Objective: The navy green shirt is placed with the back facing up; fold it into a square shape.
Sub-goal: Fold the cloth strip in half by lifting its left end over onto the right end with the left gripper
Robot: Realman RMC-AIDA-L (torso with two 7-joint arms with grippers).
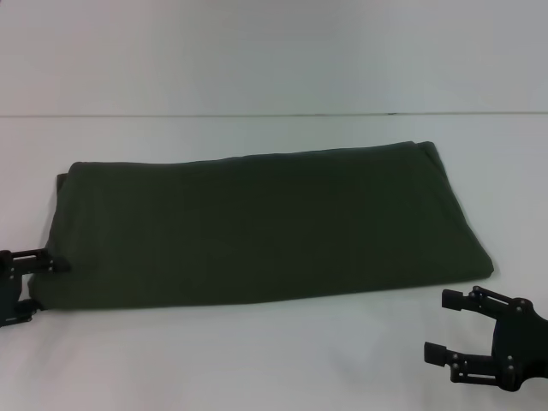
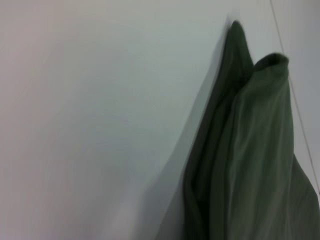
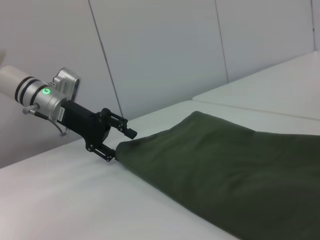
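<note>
Head view | left gripper (image 1: 43, 282) spread around navy green shirt (image 1: 265, 227) left edge | right gripper (image 1: 447, 325) spread, clear of near-right corner.

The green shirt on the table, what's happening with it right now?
The navy green shirt lies on the white table, already folded into a long band with its plain side up. The left gripper is at the shirt's left end, its fingers either side of the cloth edge. The right gripper hovers open just off the shirt's near right corner, not touching it. The fold into a square isn't done yet.
</note>
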